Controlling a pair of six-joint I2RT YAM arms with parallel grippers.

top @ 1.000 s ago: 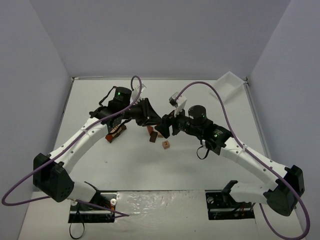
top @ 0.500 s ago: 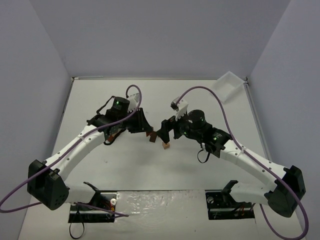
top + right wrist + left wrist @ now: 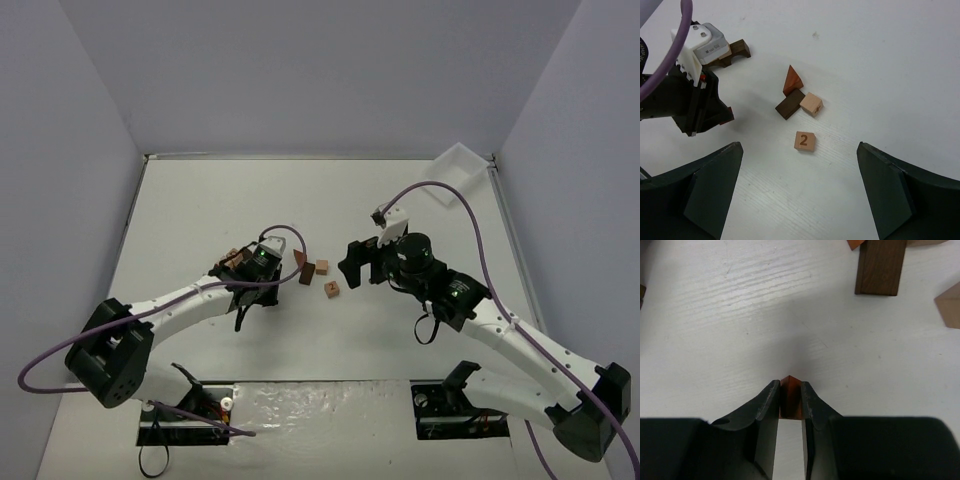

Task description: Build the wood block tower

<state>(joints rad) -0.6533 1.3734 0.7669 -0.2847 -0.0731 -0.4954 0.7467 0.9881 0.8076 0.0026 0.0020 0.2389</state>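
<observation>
My left gripper (image 3: pixel 789 387) is shut on a small reddish-brown block (image 3: pixel 790 401), low over the table; in the top view it (image 3: pixel 282 276) sits just left of a cluster. That cluster is a red-brown wedge (image 3: pixel 792 80), a dark brown block (image 3: pixel 788 106) and a pale cube (image 3: pixel 811 104), all touching. The pale cube printed with a 2 (image 3: pixel 805 141) lies apart, just in front of them (image 3: pixel 332 289). My right gripper (image 3: pixel 799 156) is wide open and empty, right of the blocks (image 3: pixel 355 262).
More blocks, one a dark brown arch (image 3: pixel 736 49), lie behind the left wrist (image 3: pixel 235 258). In the left wrist view a dark brown block (image 3: pixel 880 267) and a tan cube (image 3: pixel 950 305) lie ahead. A white tray (image 3: pixel 462 168) stands at the far right corner.
Both grippers have drawn back from over the cluster: the left arm down and to the left, the right arm to the right. The cluster and the digit cube now show uncovered.
</observation>
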